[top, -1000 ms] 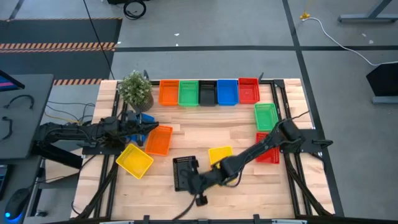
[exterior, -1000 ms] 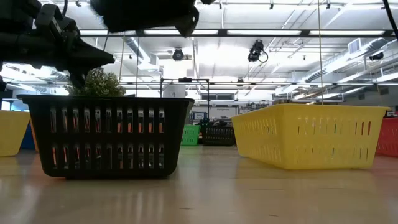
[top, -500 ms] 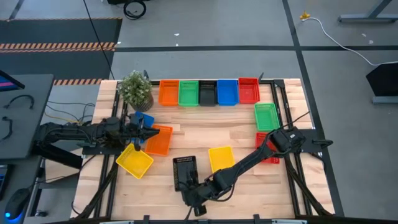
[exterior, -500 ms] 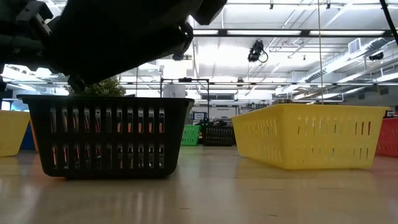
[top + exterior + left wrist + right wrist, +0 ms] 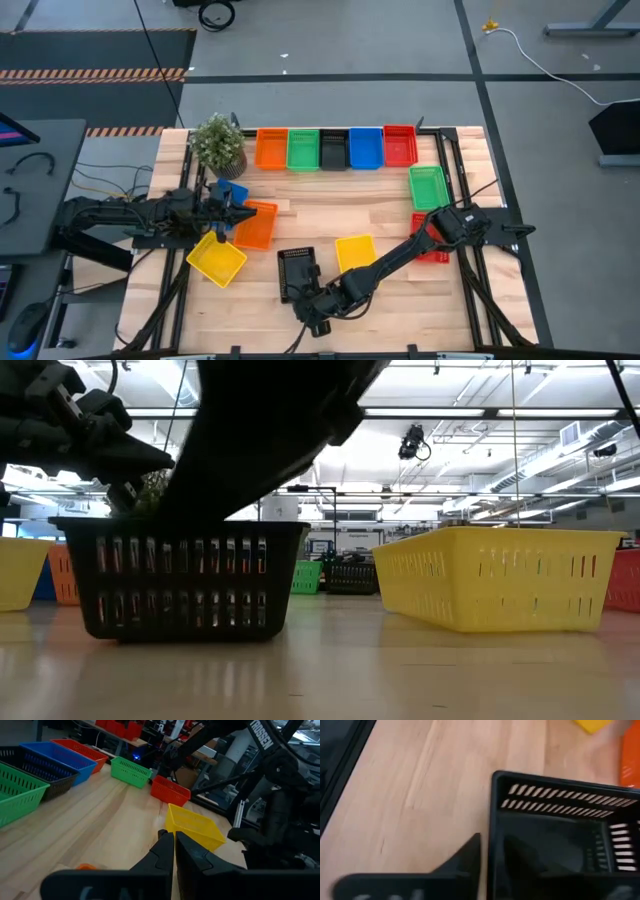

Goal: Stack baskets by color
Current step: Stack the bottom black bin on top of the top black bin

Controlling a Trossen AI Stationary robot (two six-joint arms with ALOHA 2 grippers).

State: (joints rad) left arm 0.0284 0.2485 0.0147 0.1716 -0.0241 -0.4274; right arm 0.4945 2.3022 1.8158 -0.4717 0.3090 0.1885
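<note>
From above, we see the right claw [image 5: 312,303] at the near edge of the black plastic mesh basket [image 5: 298,273] on the wooden counter [image 5: 330,215], beside a yellow mesh basket [image 5: 355,251]. The left claw [image 5: 238,208] hangs over an orange mesh basket [image 5: 255,225]. The left wrist view shows its fingers [image 5: 162,851] pressed together, empty. In the right wrist view, one finger [image 5: 465,857] sits outside the black wall; whether it grips, we cannot tell.

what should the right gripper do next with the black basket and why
Probably close on the wall and lift. The right gripper straddles the near wall of the loose black basket, one finger outside it, and the matching black basket sits in the back row.
</note>
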